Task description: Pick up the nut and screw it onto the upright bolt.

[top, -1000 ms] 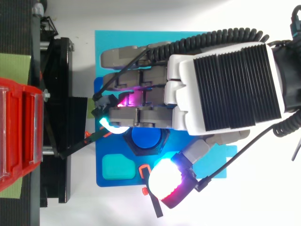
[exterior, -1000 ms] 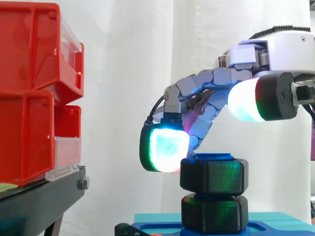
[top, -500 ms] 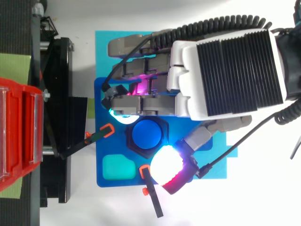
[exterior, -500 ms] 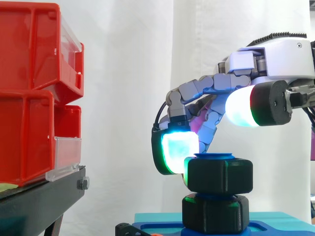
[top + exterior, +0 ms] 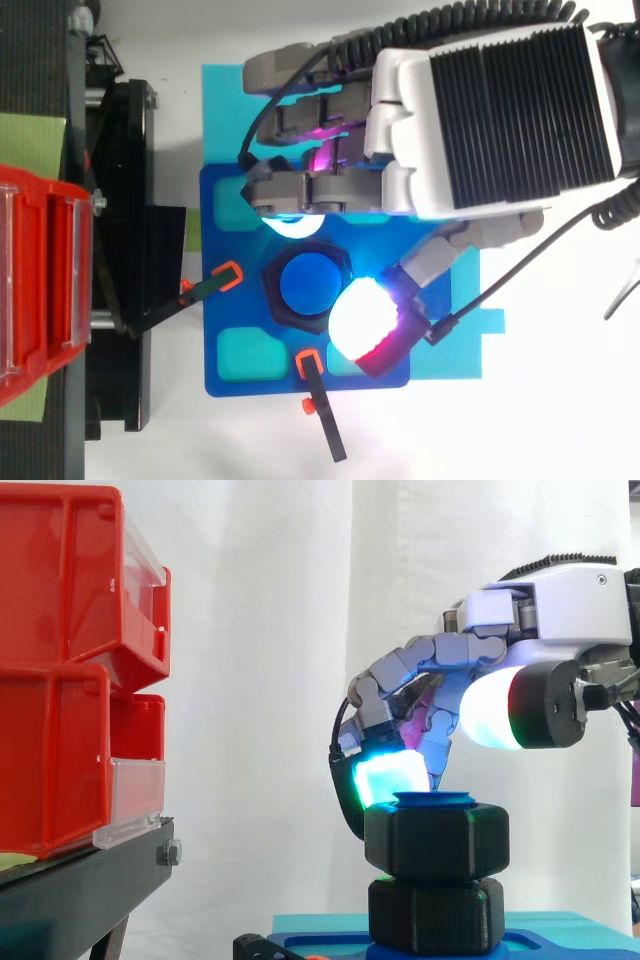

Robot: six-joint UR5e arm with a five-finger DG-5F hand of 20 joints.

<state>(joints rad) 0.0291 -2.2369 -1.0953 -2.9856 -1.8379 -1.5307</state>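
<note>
A black hex nut [image 5: 437, 840] sits at the top of the upright blue bolt [image 5: 308, 285], whose tip shows just above it. A second black nut [image 5: 435, 915] sits lower on the same bolt, on the blue base plate [image 5: 232, 262]. My hand [image 5: 560, 590] reaches in from the right with its fingers curled down over the upper nut. A cyan-glowing fingertip [image 5: 385, 778] presses on the nut's far left rim. The white-glowing thumb pad [image 5: 358, 312] lies over the nut's near right edge and stands a little higher than the nut in the side view.
Red bins [image 5: 60, 680] stack on a black stand [image 5: 130, 200] to the left. The base plate rests on a light teal mat [image 5: 225, 100]. Two black clamps with orange tips [image 5: 215, 283] [image 5: 315, 395] hold the plate's left and front edges.
The hand has shifted a little: the fingers stayed on the far side and the thumb came in over the nut. The upper nut has turned a little.
</note>
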